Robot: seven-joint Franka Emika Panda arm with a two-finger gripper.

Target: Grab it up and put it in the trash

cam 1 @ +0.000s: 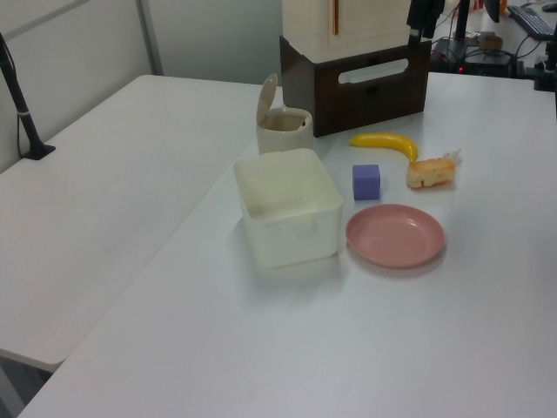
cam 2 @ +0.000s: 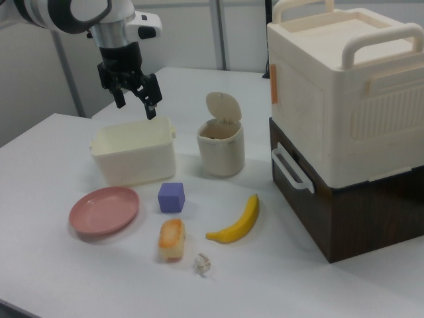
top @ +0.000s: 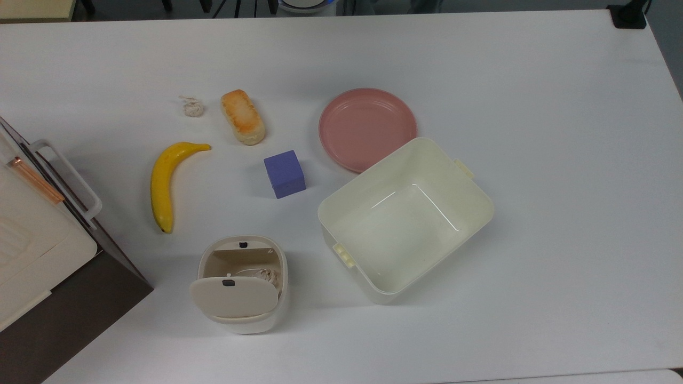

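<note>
Right view, gripper [cam 2: 136,101] fingers [cam 2: 152,107] spread wide, holding nothing

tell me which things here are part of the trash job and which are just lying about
Job: paper wad, swing-lid trash bin, gripper, open and high up.

Lying about: bread roll, banana, purple cube, pink plate, cream tub, stacked boxes.
</note>
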